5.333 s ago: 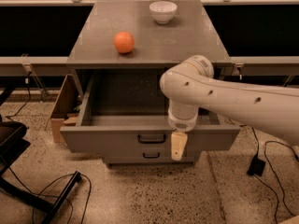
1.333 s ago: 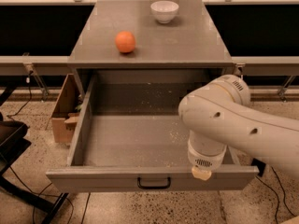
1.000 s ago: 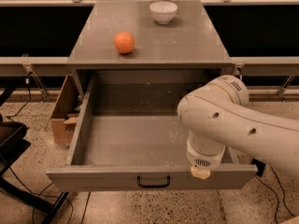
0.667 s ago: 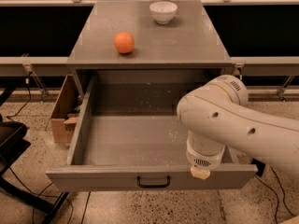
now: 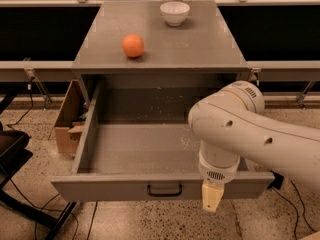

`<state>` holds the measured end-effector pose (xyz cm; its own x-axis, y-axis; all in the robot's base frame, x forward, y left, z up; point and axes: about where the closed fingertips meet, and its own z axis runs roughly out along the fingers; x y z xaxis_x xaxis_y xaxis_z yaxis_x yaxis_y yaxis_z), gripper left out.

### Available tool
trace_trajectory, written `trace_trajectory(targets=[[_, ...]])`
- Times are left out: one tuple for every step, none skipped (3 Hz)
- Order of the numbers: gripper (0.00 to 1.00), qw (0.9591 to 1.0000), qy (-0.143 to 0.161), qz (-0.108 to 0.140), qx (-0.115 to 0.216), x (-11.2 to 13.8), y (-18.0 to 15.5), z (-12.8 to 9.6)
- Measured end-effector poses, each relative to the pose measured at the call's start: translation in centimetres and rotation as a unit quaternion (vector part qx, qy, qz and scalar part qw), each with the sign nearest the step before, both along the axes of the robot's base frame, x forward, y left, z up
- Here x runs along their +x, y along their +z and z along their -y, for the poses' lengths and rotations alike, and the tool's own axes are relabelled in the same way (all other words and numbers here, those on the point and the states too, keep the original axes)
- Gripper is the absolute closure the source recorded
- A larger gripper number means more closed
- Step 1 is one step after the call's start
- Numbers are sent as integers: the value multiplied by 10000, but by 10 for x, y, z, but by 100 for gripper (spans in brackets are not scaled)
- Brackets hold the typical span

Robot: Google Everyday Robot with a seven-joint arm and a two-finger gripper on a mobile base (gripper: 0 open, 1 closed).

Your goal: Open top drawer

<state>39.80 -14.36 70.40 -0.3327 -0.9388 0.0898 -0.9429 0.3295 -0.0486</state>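
Camera view: saw speckled terrazzo floor (image 5: 150, 223) across the bottom. Counted one grey cabinet (image 5: 200, 49), flat matte top, square edges. Counted one robot arm (image 5: 260, 139), smooth white rounded casing, thick, coming in from the right and blocking the drawer's front right corner and part of its right wall. Found the top drawer (image 5: 140, 149) directly under the cabinet top, standing wide open toward the camera: deep grey box, white specks scattered over bottom and back wall, plain flat front panel. Noted one brown cardboard box (image 5: 67, 116) on the floor just beside the drawer's left wall, partly hidden by it. Noted one black furniture frame (image 5: 12, 149) at far left, cut off by the edge. On the cabinet top, counted one round white bowl (image 5: 174, 12) near the back edge and one orange ball-shaped fruit (image 5: 133, 45) left of centre, well apart. Located the gripper (image 5: 211, 199), cream-coloured, tapered, pointing down, hanging in front of the drawer's front panel, right of the one small black bar handle (image 5: 164, 190), near it but not touching. Could not tell whether the gripper was spread or pressed together.
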Motion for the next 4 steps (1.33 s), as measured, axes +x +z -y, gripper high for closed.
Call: trace_trajectory(targets=[[0,10000,-2,14,1,0,0,0],[0,10000,-7,44,3,-1,1,1],[0,9989,-238,397,-34,7,31,27],[0,9969,-348,695,151,17,67,57]])
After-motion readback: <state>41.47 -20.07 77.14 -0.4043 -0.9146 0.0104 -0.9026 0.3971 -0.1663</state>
